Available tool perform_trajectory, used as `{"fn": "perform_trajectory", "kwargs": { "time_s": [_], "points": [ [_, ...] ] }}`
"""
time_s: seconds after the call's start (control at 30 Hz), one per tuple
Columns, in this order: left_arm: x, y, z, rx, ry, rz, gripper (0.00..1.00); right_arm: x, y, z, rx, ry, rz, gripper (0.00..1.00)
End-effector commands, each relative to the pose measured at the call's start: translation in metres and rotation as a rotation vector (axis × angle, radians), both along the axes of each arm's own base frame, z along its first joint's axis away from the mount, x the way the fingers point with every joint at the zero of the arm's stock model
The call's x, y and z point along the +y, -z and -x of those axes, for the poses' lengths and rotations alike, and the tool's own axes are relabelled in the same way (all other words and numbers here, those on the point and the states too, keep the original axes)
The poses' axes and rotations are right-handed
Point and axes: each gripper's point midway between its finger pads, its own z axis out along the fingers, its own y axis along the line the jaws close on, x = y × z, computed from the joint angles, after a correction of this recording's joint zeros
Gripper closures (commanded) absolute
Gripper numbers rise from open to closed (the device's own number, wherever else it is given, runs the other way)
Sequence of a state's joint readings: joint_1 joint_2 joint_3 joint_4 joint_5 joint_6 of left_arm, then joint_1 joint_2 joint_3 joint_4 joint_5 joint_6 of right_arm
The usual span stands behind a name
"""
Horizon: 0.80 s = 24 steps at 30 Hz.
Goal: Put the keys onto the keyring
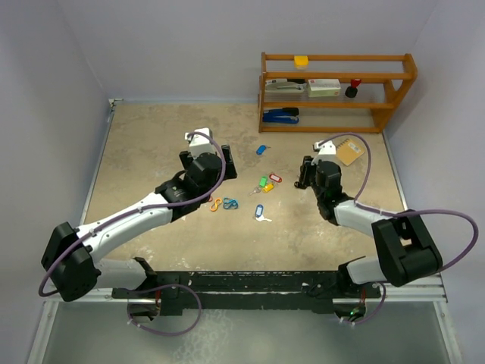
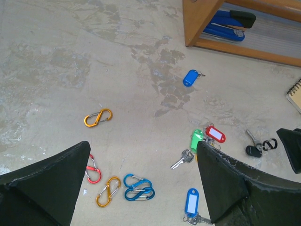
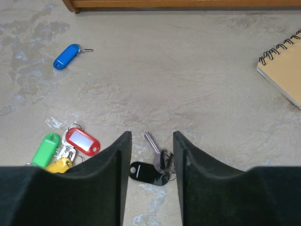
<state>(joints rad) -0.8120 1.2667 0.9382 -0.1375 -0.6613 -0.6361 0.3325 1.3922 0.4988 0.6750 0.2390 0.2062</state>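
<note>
The right tool (image 3: 151, 137) is low over the worktop (image 3: 197, 94) with its jaws apart, and the black-tagged key (image 3: 146, 172) lies flat below them, apparently touching neither finger. A small metal ring sits against that key's tag, though the view is too tight to tell whether it is the keyring itself. Just left of the black-tagged key lies the cluster of green, red and yellow tagged keys (image 3: 70, 146). Farther left of it and beyond is a lone blue-tagged key (image 3: 66, 56), and well to its right and beyond is the notebook (image 3: 282, 75). The left tool (image 2: 143, 146) hovers well left of the black-tagged key with its jaws spread wide and nothing in them, above the coloured clips (image 2: 138, 187). The main risk is a poor closure: the key is thin and flat, so the fingers could pinch only the tag, or skid and push the key out of the gap. The loose ring could also swing away and leave nothing steady to thread onto.
</note>
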Motion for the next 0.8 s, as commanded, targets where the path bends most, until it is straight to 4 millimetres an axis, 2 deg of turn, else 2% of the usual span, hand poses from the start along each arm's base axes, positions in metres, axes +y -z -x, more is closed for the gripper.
{"fn": "perform_trajectory", "kwargs": {
  "time_s": [0.0, 0.1, 0.17, 0.23, 0.43, 0.77],
  "points": [
    [-0.004, -0.011, -0.006, -0.024, -0.008, 0.041, 0.09, -0.005, -0.019, -0.005, -0.030, 0.054, -0.037, 0.53],
    [-0.005, -0.011, -0.007, -0.025, -0.010, 0.041, 0.09, -0.001, -0.027, -0.010, -0.034, 0.037, -0.044, 0.47],
    [-0.005, -0.011, -0.007, -0.026, -0.011, 0.043, 0.09, 0.014, -0.027, -0.011, -0.011, -0.035, -0.059, 0.46],
    [-0.006, -0.009, -0.008, -0.021, -0.010, 0.041, 0.09, 0.024, -0.024, -0.011, 0.049, -0.048, -0.116, 0.50],
    [-0.007, -0.008, -0.008, -0.017, -0.010, 0.043, 0.09, 0.062, 0.006, -0.008, 0.312, -0.134, -0.236, 0.50],
    [-0.005, -0.005, -0.008, -0.016, -0.014, 0.031, 0.09, 0.107, 0.042, 0.013, 0.452, -0.189, -0.299, 0.48]
  ]
}}
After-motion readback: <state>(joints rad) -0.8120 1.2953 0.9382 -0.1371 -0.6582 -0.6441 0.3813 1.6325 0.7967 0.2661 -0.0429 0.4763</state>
